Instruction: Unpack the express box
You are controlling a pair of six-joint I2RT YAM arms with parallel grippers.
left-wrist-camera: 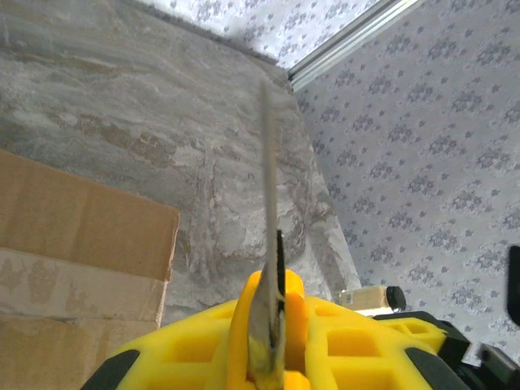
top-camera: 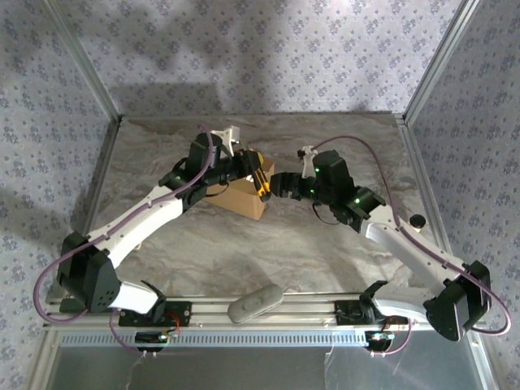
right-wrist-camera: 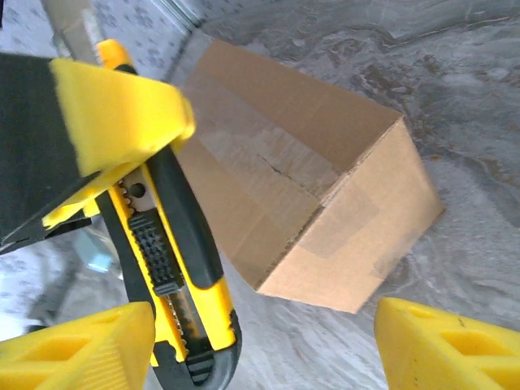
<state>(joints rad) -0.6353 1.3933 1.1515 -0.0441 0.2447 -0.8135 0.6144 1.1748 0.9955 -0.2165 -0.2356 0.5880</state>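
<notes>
Surface (top-camera: 203, 252): grey marbled top. Bare stretches lie near, left & right of the box.
Enclosure: patterned walls w/ angled frame posts (top-camera: 89, 81) on both sides, well apart from the work.
Express box (right-wrist-camera: 309, 179): brown carton, sits flat on the surface, mid-far area, between the two wrists. Flaps down, still sealed.
Left end effector (top-camera: 253, 175): clamped on the utility knife, hangs over the box's right end.
Right end effector (right-wrist-camera: 260, 325): fingers apart, holds nothing, just beside the knife. Faces the box from the right.
Utility knife (right-wrist-camera: 175, 276): yellow/black body, slider ribs facing the right wrist cam.
Grey oblong item (top-camera: 254, 302): rests on the near rail, well apart from the box. Type unclear.
Tape (right-wrist-camera: 260, 154): clear strip along the top seam & down the end face. No cut visible.
Blade (left-wrist-camera: 266, 203): thin metal, edge-on, sticks out past the left fingers & is apart from the cardboard.
Step (est.): pre-cut. Knife in hand, seam not yet slit.
Next move (est.): close the right fingers on the knife handle, then let go with the left. The left end effector could then brace the box so it won't slide.
Room: both wrists crowd the same box end, so approach is tight there. Left & near sides are open. Box edges are all reachable, none against a wall.
</notes>
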